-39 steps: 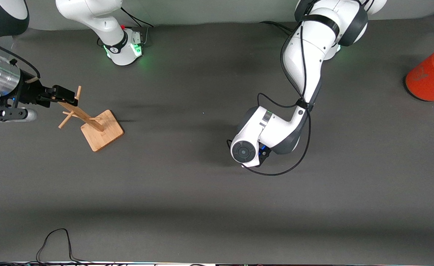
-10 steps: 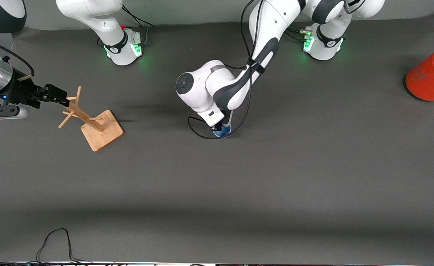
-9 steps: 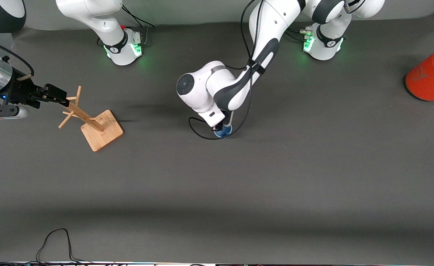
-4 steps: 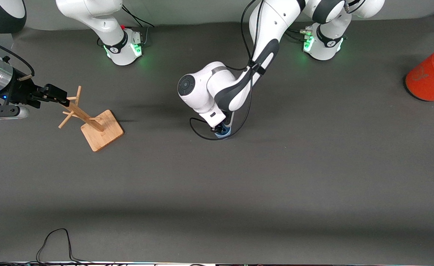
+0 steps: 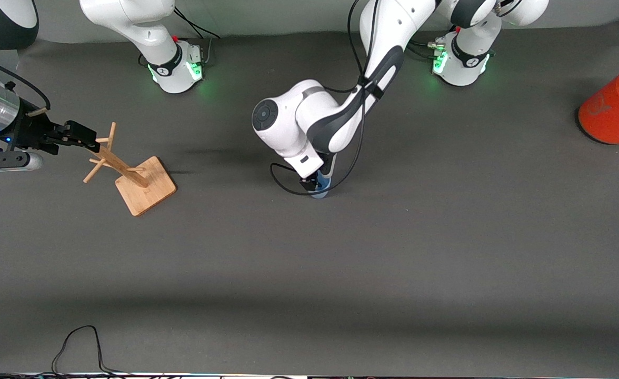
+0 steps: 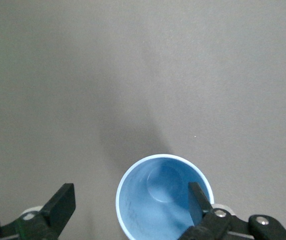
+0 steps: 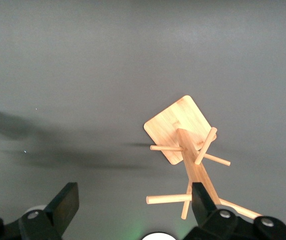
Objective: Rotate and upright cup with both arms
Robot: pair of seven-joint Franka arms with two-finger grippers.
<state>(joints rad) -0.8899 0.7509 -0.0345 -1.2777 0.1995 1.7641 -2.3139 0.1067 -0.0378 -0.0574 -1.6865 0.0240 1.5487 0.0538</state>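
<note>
Front view is showing the right gripper (image 5: 89, 138) waiting, fingers spread wide, over the top of the wooden rack (image 5: 130, 176) at the right arm's end of the table. Toward mid-table the left gripper (image 5: 316, 183), clamped on the cup (image 5: 321, 188) a second ago, is now standing open and lifting slightly, one finger hanging inside the mouth and the other outside the wall. In the left wrist view the cup (image 6: 164, 198) is standing upright on the table, mouth up, free of any grip. The orange can (image 5: 613, 110) is sitting untouched at the left arm's end. The uprighting appears done; the left arm probably only needs to be clearing away without tipping the cup.
</note>
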